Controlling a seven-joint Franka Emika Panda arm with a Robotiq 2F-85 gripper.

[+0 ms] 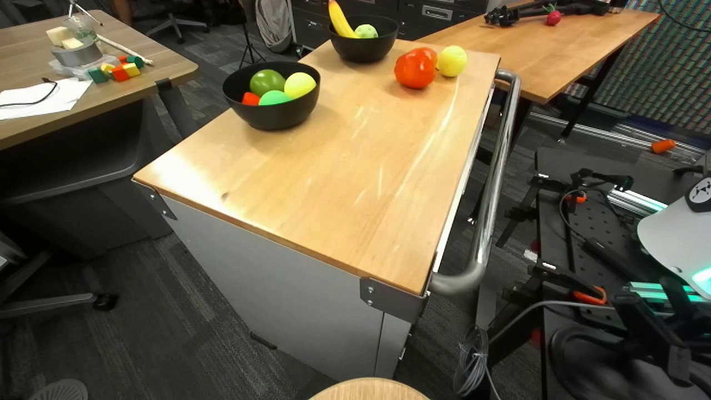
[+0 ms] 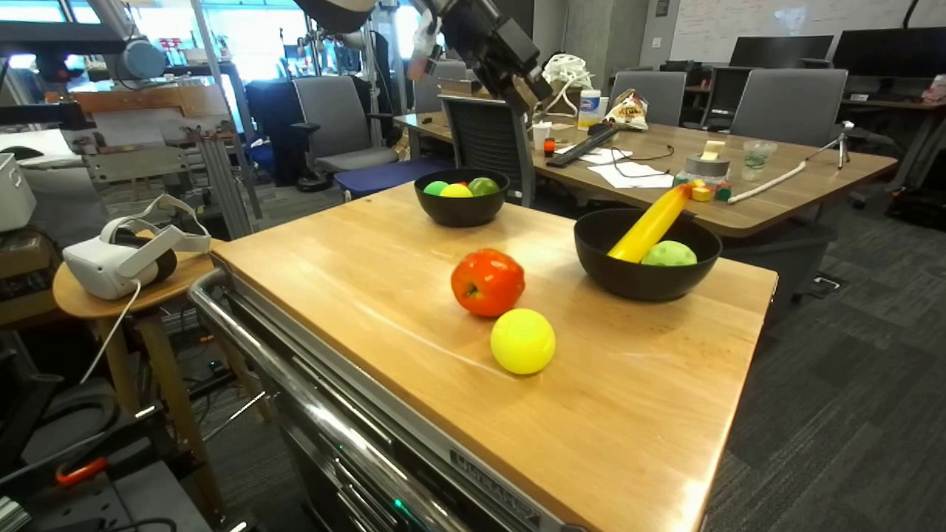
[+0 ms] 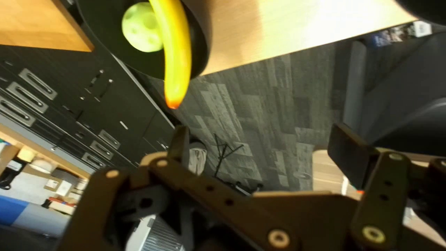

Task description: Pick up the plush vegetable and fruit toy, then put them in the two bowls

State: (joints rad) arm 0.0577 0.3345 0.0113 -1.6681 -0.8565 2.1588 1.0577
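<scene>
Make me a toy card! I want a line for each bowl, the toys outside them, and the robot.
Container A: round black bowl
Inside A: long yellow toy banana, one end sticking up past the rim; pale green spotted ball
Container B: second round black bowl
Inside B: dark green round toy; round yellow toy; bright green toy; red toy, partly hidden
On the light wooden top: shiny red-orange round toy; bright yellow ball beside it
Robot: black gripper, open, holding nothing
</scene>
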